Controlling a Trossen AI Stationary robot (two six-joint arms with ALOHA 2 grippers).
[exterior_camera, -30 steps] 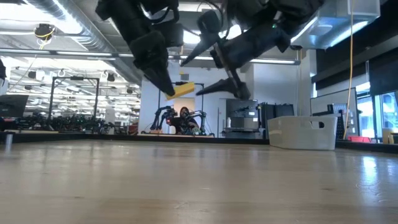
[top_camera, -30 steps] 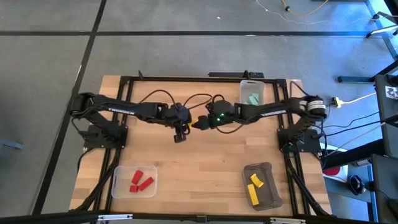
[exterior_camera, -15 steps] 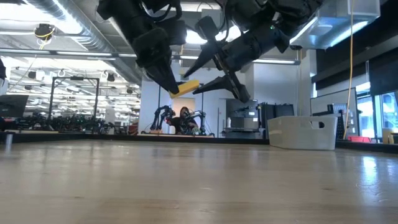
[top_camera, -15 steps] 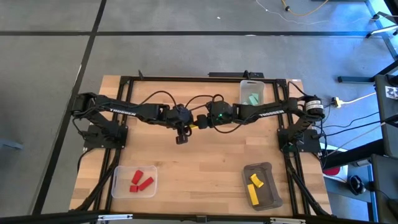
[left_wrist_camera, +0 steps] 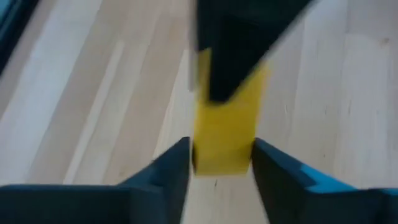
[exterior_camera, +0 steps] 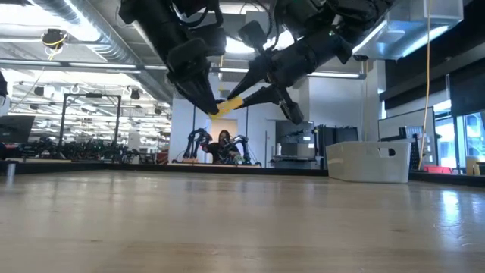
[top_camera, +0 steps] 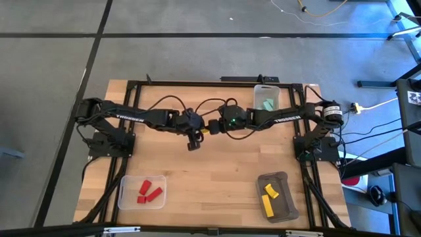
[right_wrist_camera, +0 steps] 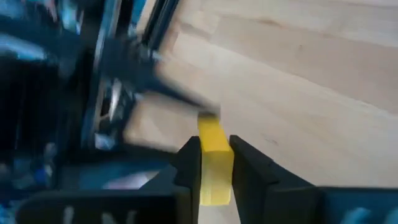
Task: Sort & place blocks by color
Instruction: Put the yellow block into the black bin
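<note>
Two dark cabled arms [top_camera: 141, 118], white lettering

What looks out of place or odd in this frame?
Only the yellow block: it hangs in mid-air above mid-table, with the left gripper and right gripper both on it. Binned blocks look tidy.

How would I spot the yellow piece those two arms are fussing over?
Find where the two arms meet above the wooden table. The yellow block hangs there between the left gripper and the right gripper. Every other block lies in a bin.
</note>
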